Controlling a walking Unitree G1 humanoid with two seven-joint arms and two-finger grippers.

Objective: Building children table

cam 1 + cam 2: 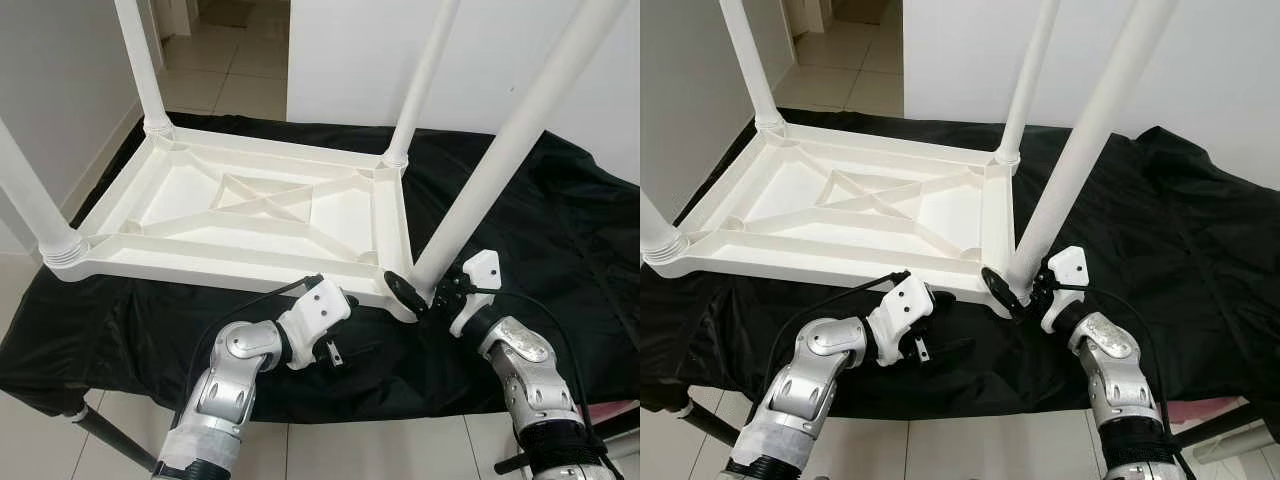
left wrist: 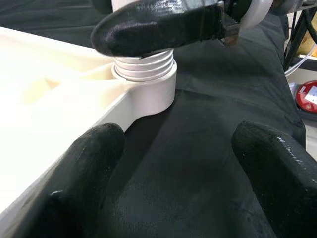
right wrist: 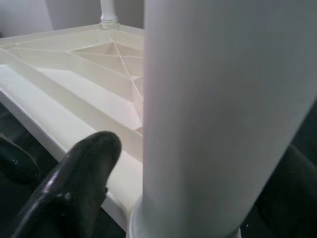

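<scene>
White plastic children's table (image 1: 250, 215) lies upside down on the black-draped worktop (image 1: 560, 230). The right end effector (image 1: 425, 295) has its fingers open around the near leg (image 1: 500, 160), apparently to screw it in; the left end effector (image 1: 335, 330) waits wide.

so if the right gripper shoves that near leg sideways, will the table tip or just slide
Probably slide. The table lies upside down, flat and broad on the black cloth, so tipping looks unlikely. It looks like thin ribbed plastic, likely light. The cloth is loose and may bunch. The leg at the right gripper is long, so it could flex at its threaded socket.
</scene>
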